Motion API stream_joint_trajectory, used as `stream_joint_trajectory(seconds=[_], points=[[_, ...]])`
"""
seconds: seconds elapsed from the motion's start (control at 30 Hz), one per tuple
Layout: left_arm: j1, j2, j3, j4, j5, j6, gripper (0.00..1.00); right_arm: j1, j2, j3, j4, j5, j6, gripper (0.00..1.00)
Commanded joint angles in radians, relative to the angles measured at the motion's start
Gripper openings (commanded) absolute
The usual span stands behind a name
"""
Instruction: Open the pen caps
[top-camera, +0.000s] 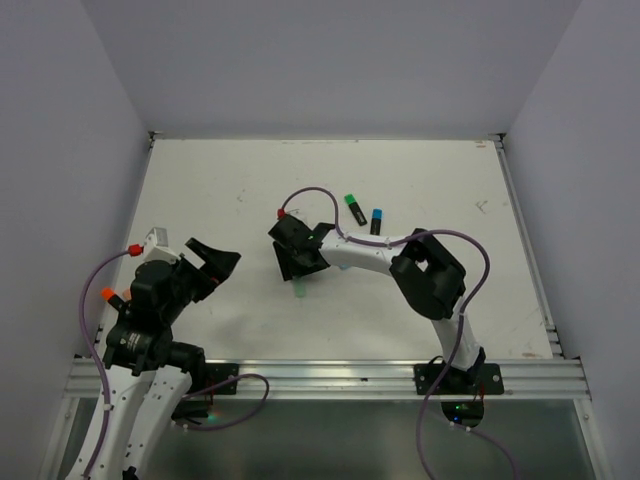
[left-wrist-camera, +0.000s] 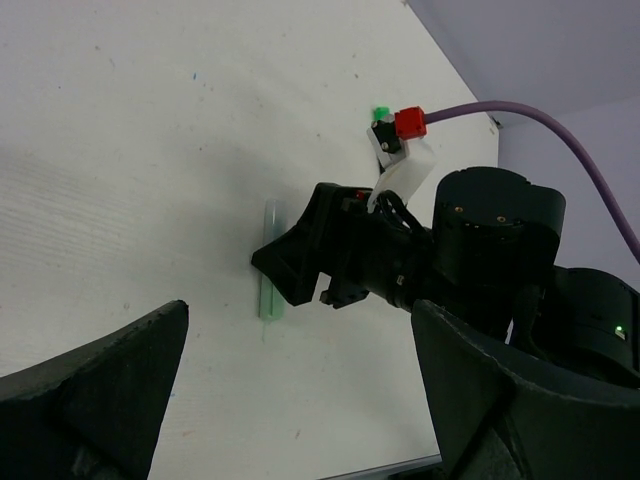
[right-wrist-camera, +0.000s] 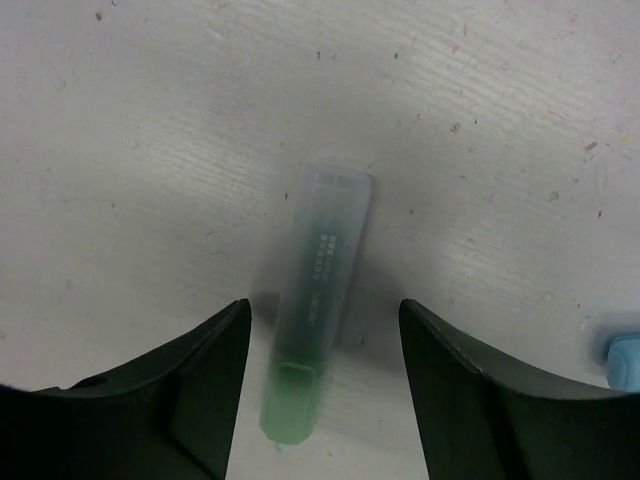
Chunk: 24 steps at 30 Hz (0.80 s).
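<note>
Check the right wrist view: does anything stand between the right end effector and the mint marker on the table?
Nothing visible does. The right end effector is open, one finger on each side of the mint marker, which lies on the table with its green cap nearest the camera. A light blue piece lies off to one side.

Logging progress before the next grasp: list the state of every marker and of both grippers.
mint marker: lying flat, green end cap on, not gripped.
green-capped marker: lying flat, cap on.
blue-capped marker: lying flat, cap on.
left gripper: open, empty.
right gripper: open, a finger on each side of the mint marker.
</note>
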Motion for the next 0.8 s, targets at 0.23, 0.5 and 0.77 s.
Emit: stream_joint_trajectory(seconds=[0.23, 0.5, 0.77], points=[[0.004, 0.021, -0.003, -0.018, -0.028, 0.012, 0.95, 0.012, 0.040, 0.023, -0.021, 0.074, 0.028, 0.38], [0.004, 0.119, 0.008, 0.099, 0.100, 0.179, 0.85, 0.009, 0.021, -0.046, 0.074, 0.039, 0.055, 0.00], [-0.064, 0.272, -0.013, 0.373, 0.265, 0.187, 0.70, -0.065, -0.271, -0.268, 0.312, -0.057, 0.156, 0.00]])
